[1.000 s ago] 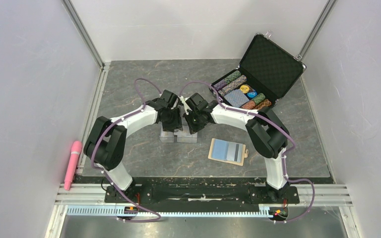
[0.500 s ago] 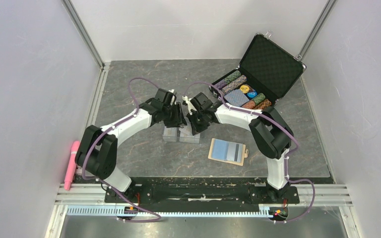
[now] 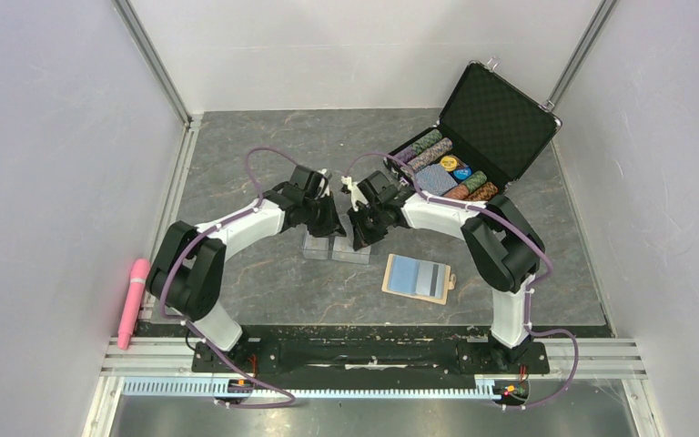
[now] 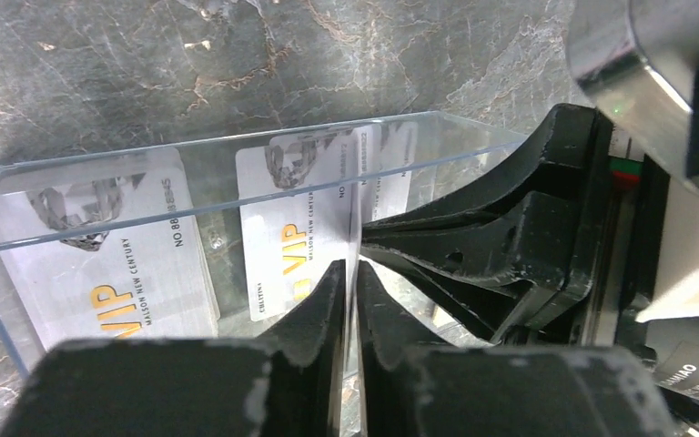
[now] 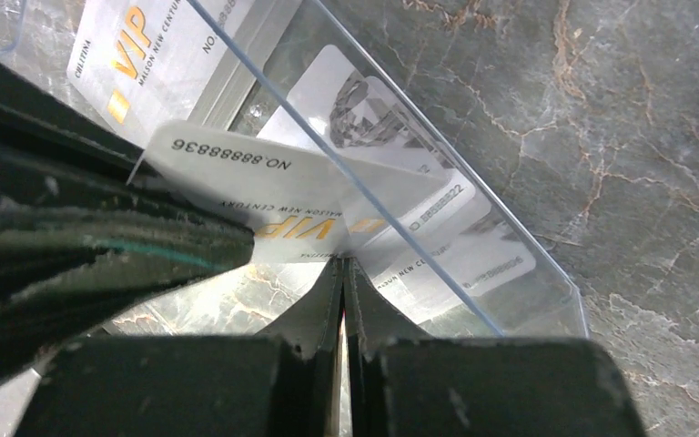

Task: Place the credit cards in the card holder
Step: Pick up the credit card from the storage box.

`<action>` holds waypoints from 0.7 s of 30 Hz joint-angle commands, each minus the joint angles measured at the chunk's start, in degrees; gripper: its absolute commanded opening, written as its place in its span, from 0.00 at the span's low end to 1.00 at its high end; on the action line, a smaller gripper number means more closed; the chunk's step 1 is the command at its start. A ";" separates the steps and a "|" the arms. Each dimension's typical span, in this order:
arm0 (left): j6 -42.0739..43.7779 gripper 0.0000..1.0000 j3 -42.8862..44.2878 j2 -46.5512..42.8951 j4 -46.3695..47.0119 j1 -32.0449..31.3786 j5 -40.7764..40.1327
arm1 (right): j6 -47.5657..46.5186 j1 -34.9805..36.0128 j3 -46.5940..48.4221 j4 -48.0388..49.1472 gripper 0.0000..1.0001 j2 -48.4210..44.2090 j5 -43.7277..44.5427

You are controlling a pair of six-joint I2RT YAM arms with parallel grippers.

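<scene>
- Left gripper (image 4: 347, 276): pinched down to a hairline slit, with the lifted card (image 5: 278, 173) edge-on in that slit.
- Right gripper (image 5: 342, 267): likewise closed to a sliver, fingertips on the near edge of the same card. Impossible to tell which of the two carries the weight.
- Meeting place of both: middle of the table (image 3: 255, 273), just above the clear boxes (image 4: 264, 187).
- More credit cards (image 4: 100, 278) lying flat inside those boxes, pale with gold VIP print; count not readable.
- Card holder (image 3: 417, 278): spread open, blue lining up, near and to the right of the boxes, apart from both claws. Too small to tell whether any pocket is filled.
- Poker-chip case (image 3: 496, 114) at far right, lid up; no part in this job.
- Handling, as a judgement: featherlight, thin, springy rather than rigid, glossy and so probably slippery. Liable to pivot or squirt out if nipped by a corner only.
- Best taken across a short end, pads flat on both faces, leaving most of the length free to lead into a pocket.
- Worth avoiding a hard squeeze edge to edge: likely to bow and spring loose.
- For those lying flat in the boxes: hard to get under; probably easier tipped against a wall first.
- Pocket mouth narrow and soft by the look: square, shallow entry called for.
</scene>
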 commanded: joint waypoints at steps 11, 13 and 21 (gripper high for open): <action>2.36 0.02 0.87 -7.77 -2.29 -0.09 -1.19 | 0.06 -3.03 -3.67 1.27 0.28 -13.61 -2.88; 3.84 0.02 1.68 -10.03 -3.09 -0.11 0.27 | 0.30 -4.25 -4.25 1.47 0.38 -16.39 -4.56; 8.73 0.02 3.37 -15.56 -7.09 -0.08 13.04 | -1.22 -11.47 -7.26 1.85 0.73 -26.11 -15.05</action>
